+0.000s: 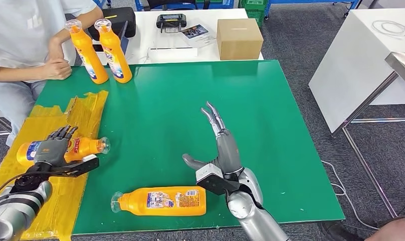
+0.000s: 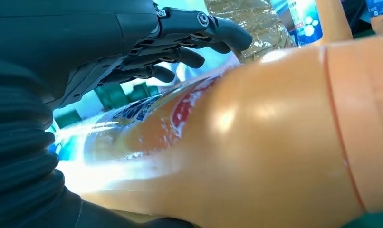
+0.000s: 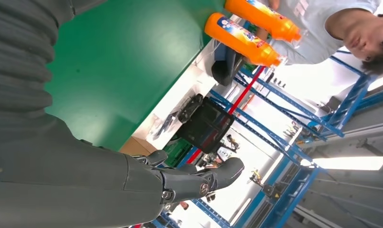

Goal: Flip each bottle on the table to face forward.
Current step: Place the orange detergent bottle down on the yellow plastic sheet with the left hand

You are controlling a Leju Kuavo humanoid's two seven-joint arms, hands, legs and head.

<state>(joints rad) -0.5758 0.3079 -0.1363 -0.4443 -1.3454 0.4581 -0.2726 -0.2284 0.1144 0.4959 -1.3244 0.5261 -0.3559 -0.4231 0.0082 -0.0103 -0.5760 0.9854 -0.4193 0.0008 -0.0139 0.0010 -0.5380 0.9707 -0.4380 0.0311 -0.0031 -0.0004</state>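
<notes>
Two orange bottles (image 1: 87, 50) (image 1: 115, 50) stand upright at the far left of the green table (image 1: 190, 100); the right wrist view shows them too (image 3: 242, 40) (image 3: 263, 16). A third orange bottle (image 1: 87, 146) lies on its side on the yellow tape at the left, cap pointing right. My left hand (image 1: 52, 148) lies over its middle, fingers (image 2: 180, 52) stretched past the bottle (image 2: 256, 142) with a gap showing beneath them. A fourth bottle (image 1: 163, 201) lies label-up near the front edge, cap to the left. My right hand (image 1: 223, 150) hovers open just right of it, fingers (image 3: 199, 180) straight.
A person (image 1: 24, 30) sits at the far left corner with a hand beside the upright bottles. Behind the green mat are a cardboard box (image 1: 239, 38), a black controller (image 1: 171, 21) and a black bag (image 1: 115, 20). A white table (image 1: 361, 60) stands to the right.
</notes>
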